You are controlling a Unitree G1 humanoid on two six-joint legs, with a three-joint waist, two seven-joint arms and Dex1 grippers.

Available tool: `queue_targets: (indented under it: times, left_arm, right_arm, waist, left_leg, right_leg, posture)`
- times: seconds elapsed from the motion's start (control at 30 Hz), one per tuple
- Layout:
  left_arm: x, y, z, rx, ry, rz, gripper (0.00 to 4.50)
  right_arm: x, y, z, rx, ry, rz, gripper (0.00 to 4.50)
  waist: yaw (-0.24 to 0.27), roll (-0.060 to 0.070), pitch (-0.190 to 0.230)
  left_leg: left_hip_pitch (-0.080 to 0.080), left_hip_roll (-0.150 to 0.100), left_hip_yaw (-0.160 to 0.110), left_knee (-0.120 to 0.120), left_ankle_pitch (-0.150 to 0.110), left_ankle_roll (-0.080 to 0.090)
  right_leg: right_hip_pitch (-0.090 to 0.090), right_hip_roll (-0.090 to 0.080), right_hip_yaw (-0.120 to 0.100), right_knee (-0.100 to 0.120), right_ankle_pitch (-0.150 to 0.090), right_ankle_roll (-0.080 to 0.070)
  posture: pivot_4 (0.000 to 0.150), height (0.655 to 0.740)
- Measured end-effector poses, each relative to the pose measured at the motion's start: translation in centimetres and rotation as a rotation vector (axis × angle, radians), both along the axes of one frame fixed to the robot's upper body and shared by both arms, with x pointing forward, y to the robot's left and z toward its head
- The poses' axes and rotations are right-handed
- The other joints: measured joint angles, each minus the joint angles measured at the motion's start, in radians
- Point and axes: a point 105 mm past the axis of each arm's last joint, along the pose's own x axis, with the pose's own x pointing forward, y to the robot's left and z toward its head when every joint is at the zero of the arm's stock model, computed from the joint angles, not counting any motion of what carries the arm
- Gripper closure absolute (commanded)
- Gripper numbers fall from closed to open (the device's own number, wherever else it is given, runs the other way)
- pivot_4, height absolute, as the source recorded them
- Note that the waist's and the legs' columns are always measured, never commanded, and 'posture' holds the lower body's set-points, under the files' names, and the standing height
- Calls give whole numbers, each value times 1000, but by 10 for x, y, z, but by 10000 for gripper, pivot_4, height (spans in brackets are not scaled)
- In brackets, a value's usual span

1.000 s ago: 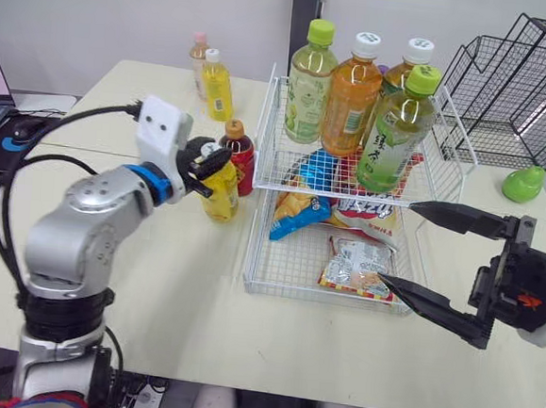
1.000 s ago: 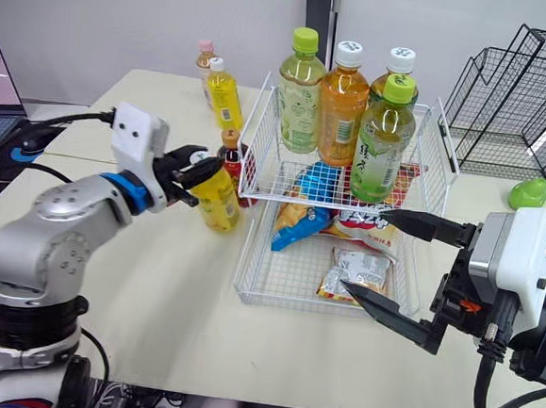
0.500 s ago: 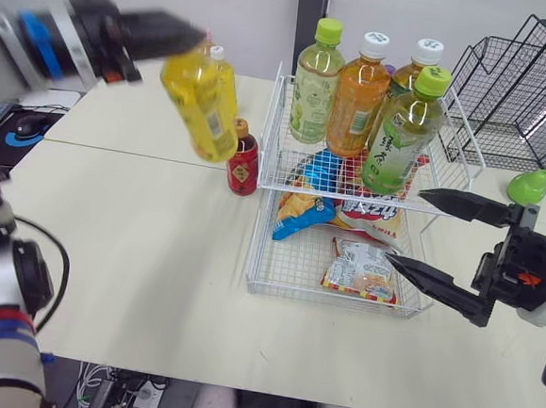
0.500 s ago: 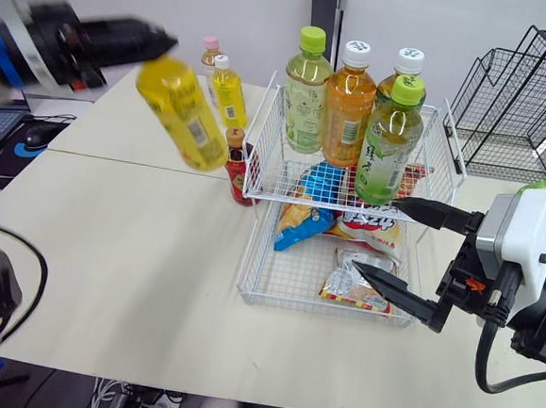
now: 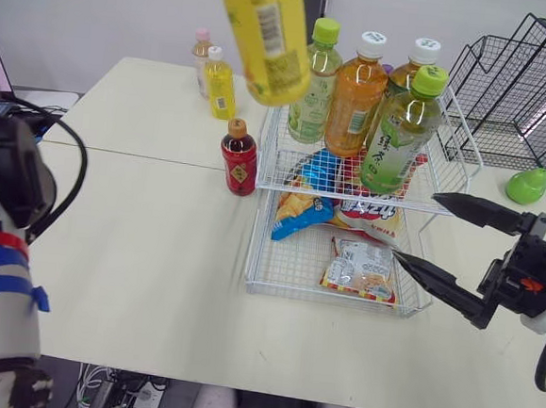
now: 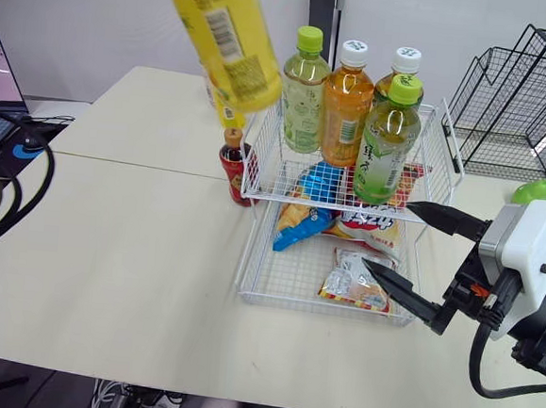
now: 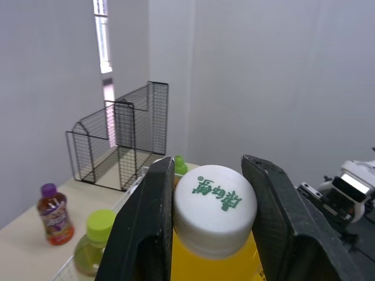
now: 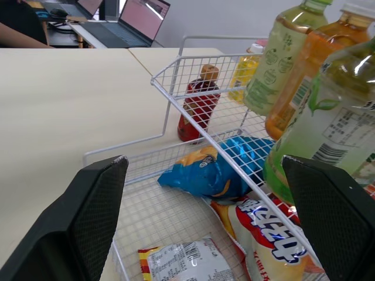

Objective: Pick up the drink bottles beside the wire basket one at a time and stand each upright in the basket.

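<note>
Yellow bottle (image 5: 264, 35) tight in left claw (image 7: 212, 174)

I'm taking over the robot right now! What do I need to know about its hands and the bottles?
Left gripper: shut on the cap of the big yellow bottle, held high and tilted near the left side of the wire basket.
Right gripper: open, empty, by the basket's front right corner.
Done: four bottles stand upright in the upper tier.
Left: place the held one, then the red bottle, small yellow bottle and pink-capped bottle standing on the table left of the basket.
</note>
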Motion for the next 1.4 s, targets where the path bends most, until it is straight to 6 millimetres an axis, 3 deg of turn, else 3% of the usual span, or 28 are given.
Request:
queue_targets:
  times: [0.2, 0.37, 0.67, 0.97, 1.3, 1.4]
  left_arm:
    - [33, -41, -48, 111, -28, -42, 31231]
    - [45, -65, -65, 127, -89, -51, 31231]
    - [60, -76, -84, 151, -87, -28, 31231]
    - [60, -77, -92, 165, -44, -80, 31231]
    - [55, -76, -92, 168, -55, -124, 449]
    - [54, -73, -91, 169, -56, -133, 155]
  right_arm:
    - [0, -8, 4, -3, -20, -50, 0]
    - [0, -12, 8, -3, -40, -75, 0]
    - [-4, -15, 11, 1, -40, -88, 0]
    - [-5, -16, 12, -4, -50, -98, 0]
    - [1, -33, 24, -23, -49, -126, 0]
    - [0, -29, 24, -42, -55, -125, 0]
  waist:
    - [-3, 0, 0]
    - [-4, 0, 0]
    - [-2, 0, 0]
    - [-4, 1, 0]
    - [-4, 1, 0]
    - [-5, 1, 0]
  left_leg:
    - [-1, 0, 1, 0, 0, 0]
    - [-2, 0, 2, 0, 0, 0]
    - [-2, -1, 2, 1, 0, 0]
    - [-2, -1, 1, 0, 0, 0]
    - [-1, -1, 1, 0, 0, 0]
    - [-1, -1, 1, 0, 0, 0]
  right_leg:
    - [-2, 0, 2, 1, 2, -4]
    - [-3, 1, 2, 1, 2, -4]
    - [-2, 0, 2, 1, 2, -3]
    - [-2, 0, 2, 1, 2, -3]
    - [-1, 1, 2, 1, 2, -3]
    - [-1, 1, 2, 1, 2, -3]
  posture:
    - [1500, 7300]
    - [1500, 7300]
    - [1500, 7300]
    - [1500, 7300]
    - [1500, 7300]
    - [1500, 7300]
